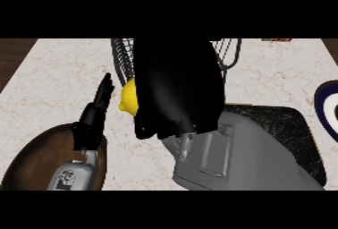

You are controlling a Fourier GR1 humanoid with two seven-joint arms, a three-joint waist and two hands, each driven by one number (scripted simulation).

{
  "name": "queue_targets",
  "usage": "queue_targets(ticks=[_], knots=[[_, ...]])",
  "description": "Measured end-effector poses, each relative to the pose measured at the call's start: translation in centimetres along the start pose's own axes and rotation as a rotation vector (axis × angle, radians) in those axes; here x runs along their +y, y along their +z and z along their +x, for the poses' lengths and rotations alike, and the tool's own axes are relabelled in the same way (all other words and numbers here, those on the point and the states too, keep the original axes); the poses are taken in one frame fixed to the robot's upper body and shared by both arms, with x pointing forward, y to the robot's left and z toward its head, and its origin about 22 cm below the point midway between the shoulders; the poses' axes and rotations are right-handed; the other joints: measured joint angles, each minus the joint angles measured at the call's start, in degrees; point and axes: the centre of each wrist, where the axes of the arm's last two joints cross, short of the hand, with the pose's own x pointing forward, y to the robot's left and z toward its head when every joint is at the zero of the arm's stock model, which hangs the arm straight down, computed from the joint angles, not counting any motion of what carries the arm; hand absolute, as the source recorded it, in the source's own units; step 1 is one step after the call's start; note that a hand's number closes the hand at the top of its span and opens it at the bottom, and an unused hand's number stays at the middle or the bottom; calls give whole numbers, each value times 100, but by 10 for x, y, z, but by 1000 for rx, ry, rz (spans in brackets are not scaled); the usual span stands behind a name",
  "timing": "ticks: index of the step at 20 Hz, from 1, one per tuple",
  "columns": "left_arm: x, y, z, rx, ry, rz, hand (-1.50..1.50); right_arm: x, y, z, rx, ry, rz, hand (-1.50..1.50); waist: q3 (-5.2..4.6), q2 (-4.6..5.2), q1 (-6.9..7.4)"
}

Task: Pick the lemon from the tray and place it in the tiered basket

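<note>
A right robot hand (175,89) fills the center of the frame, its black fingers curled around a yellow lemon (128,99), of which only a rounded sliver shows at the hand's left edge. The hand and fruit hang in front of the dark wire tiered basket (228,51), whose ribs fan out at the upper center of the frame, behind and on both sides of the hand; whether the lemon is over the basket's bowl or just short of its rim cannot be told from this angle. The grey forearm (231,156) runs from the hand down toward the lower right, covering much of a dark, speckled tray (300,138) with rounded corners that lies on the pale marbled table (59,76). At lower left, the left robot hand (99,105) stands open and at rest, fingers straight and pointing toward the top of the frame, its grey wrist rising from the lower edge. It shows in front of a round brown wooden board (33,156) lying at the lower left corner of the table. At the right edge, partly cut off by the frame, sits a plate (328,112) with a dark blue rim, a white ring and a dark center. A strip of dark wood floor (13,53) shows at the upper left, beyond the table's edge.
</note>
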Motion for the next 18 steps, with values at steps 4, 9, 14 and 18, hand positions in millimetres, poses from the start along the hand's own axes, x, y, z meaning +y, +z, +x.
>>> queue_targets(ticks=[4, 9, 14, 18], knots=[[-1, 0, -1, -3, -1, 7, 0, -21, -23, 14, 11, -42, 11, 150, 2, 19, -11], [2, 3, -2, -2, -5, 14, 0, -23, -51, 29, 56, -21, 8, 150, 4, 43, -26], [4, 8, -3, -1, -2, 19, 0, -24, -80, 33, 112, 19, -2, 150, 8, 56, -62], [6, 5, -2, -6, -5, 21, 0, -15, -106, 25, 151, 51, -11, 150, 8, 68, -80]])
